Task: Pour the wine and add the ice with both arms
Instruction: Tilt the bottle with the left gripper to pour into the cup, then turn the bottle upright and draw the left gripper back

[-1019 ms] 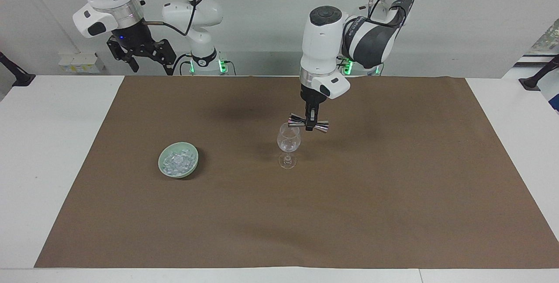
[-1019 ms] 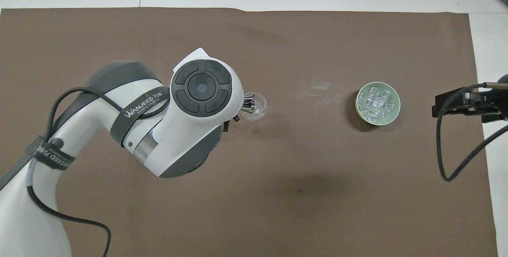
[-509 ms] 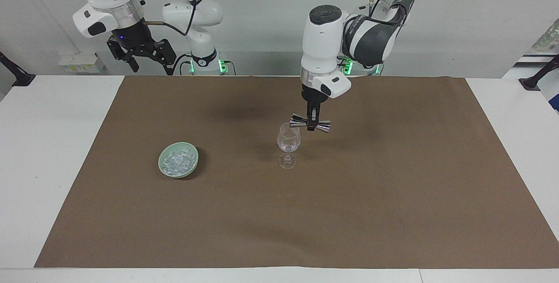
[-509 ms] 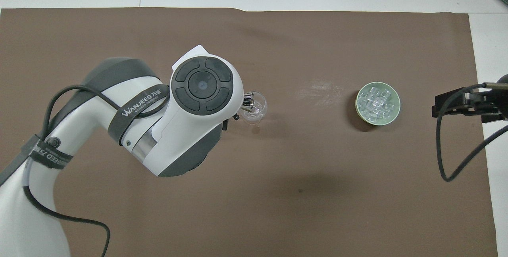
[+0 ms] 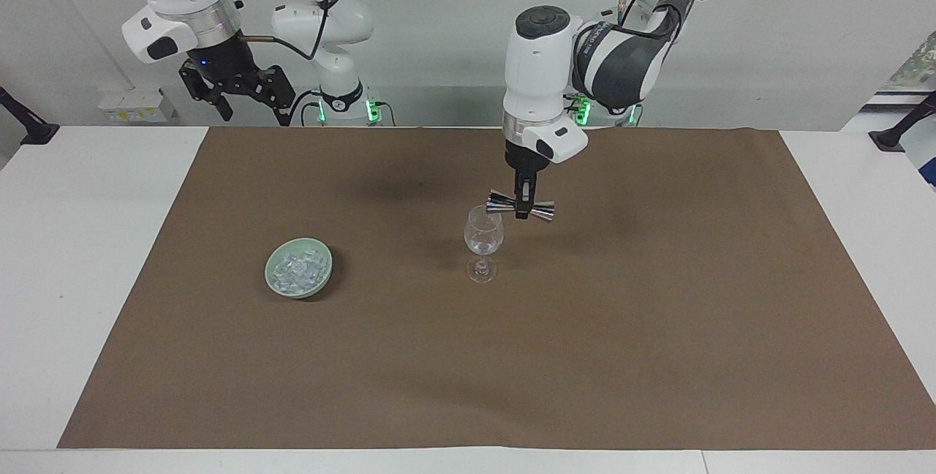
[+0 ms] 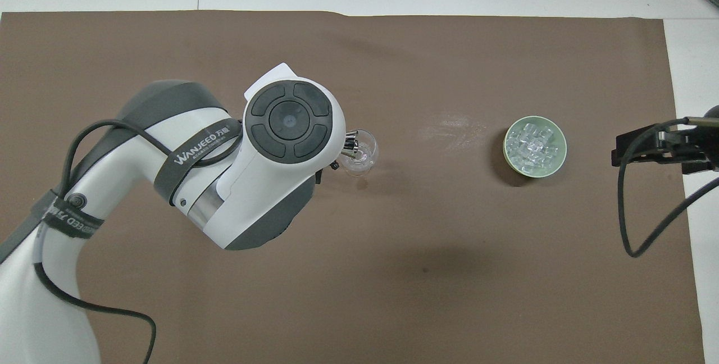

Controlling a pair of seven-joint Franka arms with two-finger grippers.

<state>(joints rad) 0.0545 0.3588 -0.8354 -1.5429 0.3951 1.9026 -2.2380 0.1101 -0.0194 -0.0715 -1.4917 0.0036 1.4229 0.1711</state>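
- Right now the ice (image 5: 298, 273) is a heap of small clear, whitish chunks filling a pale green bowl (image 5: 272, 283); the bowl sits on the brown mat (image 5: 512, 357) toward the right arm's end of the bench (image 5: 88, 254).
- A clear stemmed glass (image 5: 483, 240) stands upright near the middle of the mat, well apart from the bowl, with something clear and glinting in its cup.
- The left gripper (image 5: 521, 209) hangs over the mat just beside the glass, clamped on the waist of a shiny metal jigger (image 5: 501, 202) that lies roughly level; one end of the jigger is over the glass's rim.
- From overhead the left arm hides its gripper, and only the jigger's tip (image 6: 350, 146) shows over the glass (image 6: 362, 156).
- The right gripper (image 5: 241, 97) waits raised at its own end, over the mat's end beyond the bowl, its fingers spread apart and holding nothing.
- Bare mat lies between the bowl (image 6: 556, 163) of ice (image 6: 532, 148) and the glass, and wide bare mat lies farther from the robots than both.
- White bench shows past the mat's edges at both ends.
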